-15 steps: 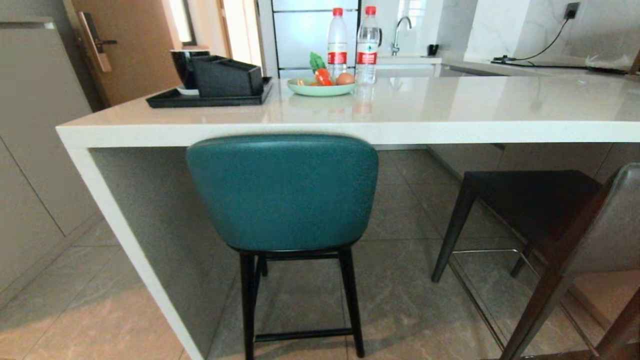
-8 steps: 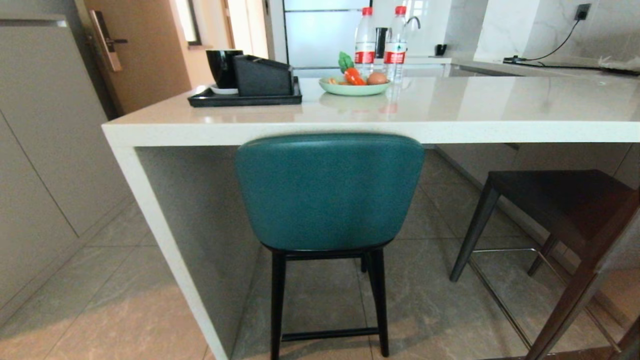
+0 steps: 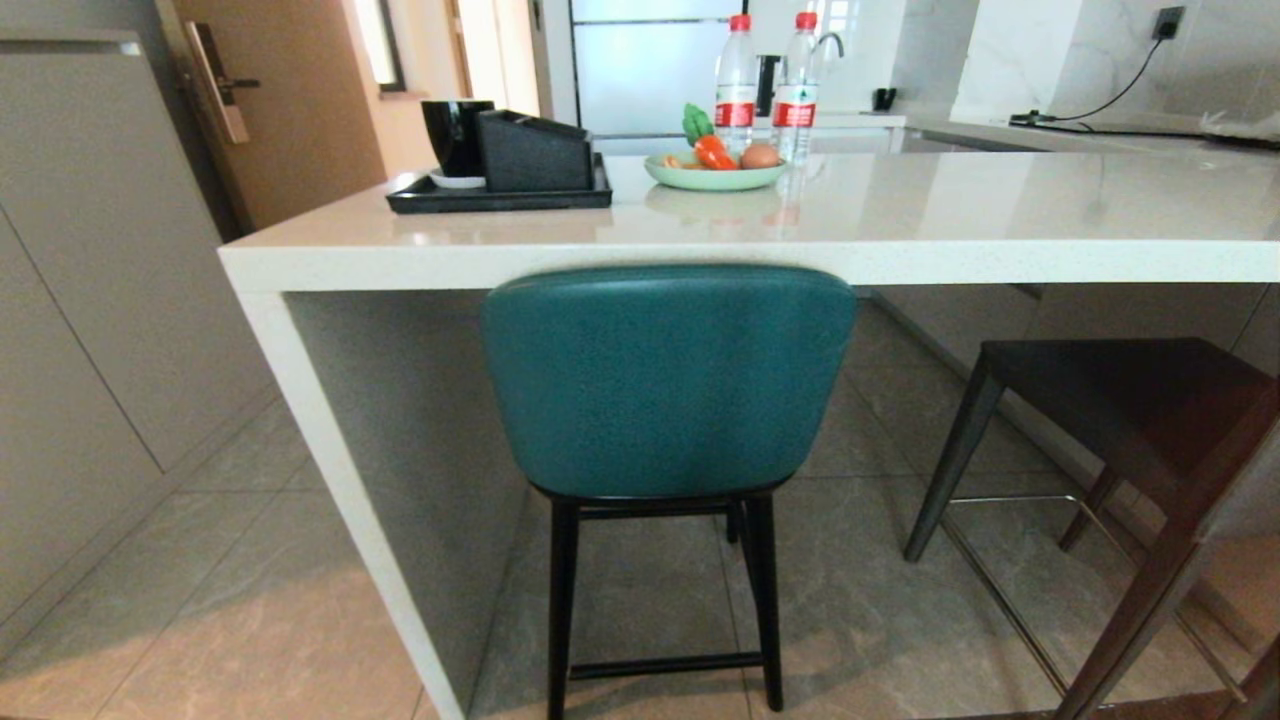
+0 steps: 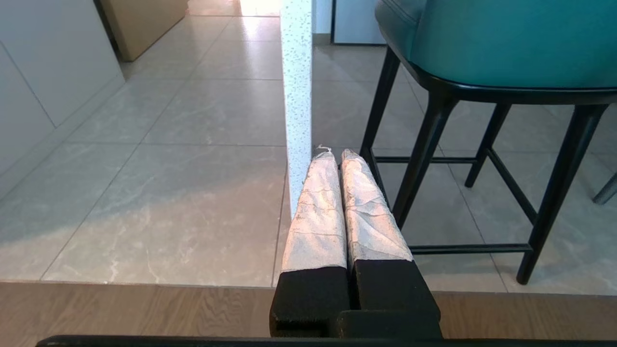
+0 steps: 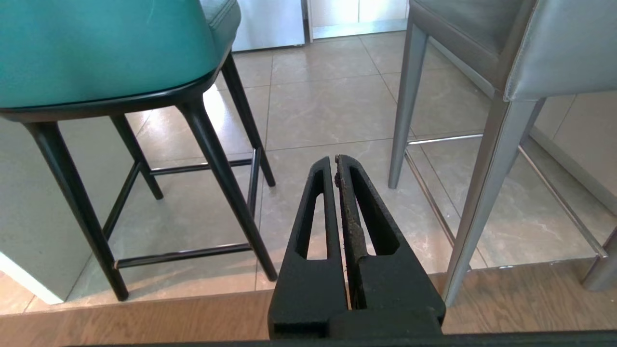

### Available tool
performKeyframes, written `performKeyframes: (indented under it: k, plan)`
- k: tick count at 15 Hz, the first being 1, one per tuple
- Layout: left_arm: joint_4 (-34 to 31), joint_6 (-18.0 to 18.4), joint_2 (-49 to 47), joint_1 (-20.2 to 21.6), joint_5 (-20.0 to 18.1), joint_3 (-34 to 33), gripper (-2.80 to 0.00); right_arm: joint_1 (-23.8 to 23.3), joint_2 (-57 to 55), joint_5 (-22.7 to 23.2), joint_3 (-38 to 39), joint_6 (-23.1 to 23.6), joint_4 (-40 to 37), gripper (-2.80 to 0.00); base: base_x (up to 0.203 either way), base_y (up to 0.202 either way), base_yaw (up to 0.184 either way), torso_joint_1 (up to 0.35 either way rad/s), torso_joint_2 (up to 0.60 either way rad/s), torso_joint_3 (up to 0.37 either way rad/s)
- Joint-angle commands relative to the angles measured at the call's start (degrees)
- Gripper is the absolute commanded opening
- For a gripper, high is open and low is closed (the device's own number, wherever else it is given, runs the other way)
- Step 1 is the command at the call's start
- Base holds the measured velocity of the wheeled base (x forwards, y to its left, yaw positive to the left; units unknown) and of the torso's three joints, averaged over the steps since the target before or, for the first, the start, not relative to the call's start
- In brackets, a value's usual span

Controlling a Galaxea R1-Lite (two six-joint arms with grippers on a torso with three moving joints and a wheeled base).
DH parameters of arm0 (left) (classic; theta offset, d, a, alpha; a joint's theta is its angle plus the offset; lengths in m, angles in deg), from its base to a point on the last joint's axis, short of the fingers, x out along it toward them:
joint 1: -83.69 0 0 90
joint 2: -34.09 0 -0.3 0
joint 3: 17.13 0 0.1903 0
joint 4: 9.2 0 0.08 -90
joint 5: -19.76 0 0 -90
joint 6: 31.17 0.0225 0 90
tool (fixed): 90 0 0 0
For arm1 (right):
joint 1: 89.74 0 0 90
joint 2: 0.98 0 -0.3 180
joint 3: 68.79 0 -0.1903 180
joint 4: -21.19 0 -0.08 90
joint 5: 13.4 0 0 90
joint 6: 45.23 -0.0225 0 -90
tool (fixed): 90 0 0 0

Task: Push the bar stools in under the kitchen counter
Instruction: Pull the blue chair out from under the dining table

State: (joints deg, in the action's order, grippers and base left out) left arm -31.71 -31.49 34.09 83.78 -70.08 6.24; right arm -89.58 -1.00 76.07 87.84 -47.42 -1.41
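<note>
Neither arm appears in the head view. Each wrist view shows its own gripper low above the floor. The left gripper (image 4: 336,155) has its wrapped fingers pressed together and empty, pointing at the foot of the counter's white side panel (image 4: 296,96). The right gripper (image 5: 334,161) also has its fingers together, holding nothing, between the two stools.

In the head view, the teal stool (image 3: 668,380) stands at 12 o'clock, its back just under the edge of the kitchen counter (image 3: 900,215); its seat is hidden behind the back. The dark grey stool (image 3: 1130,400) at 3 o'clock is cut off by the picture's edge.

Farther, on the counter at 12 o'clock, stand a black tray (image 3: 500,195), a green plate (image 3: 712,178) and two bottles (image 3: 736,60); their red labels cannot be read.
</note>
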Motion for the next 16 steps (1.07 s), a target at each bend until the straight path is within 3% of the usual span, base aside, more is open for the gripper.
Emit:
performKeyframes:
  k: [1, 16]
  plan:
    - [0.03, -0.03, -0.09, -0.01, 0.02, -0.18, -2.8, 0.02, -0.06, 0.0, 0.26, 0.0, 0.02, -2.8, 0.0, 0.0, 0.0, 0.0, 0.0, 0.0]
    - [0.03, -0.03, -0.09, -0.01, 0.02, -0.18, -2.8, 0.02, -0.06, 0.0, 0.26, 0.0, 0.02, -2.8, 0.0, 0.0, 0.0, 0.0, 0.0, 0.0]
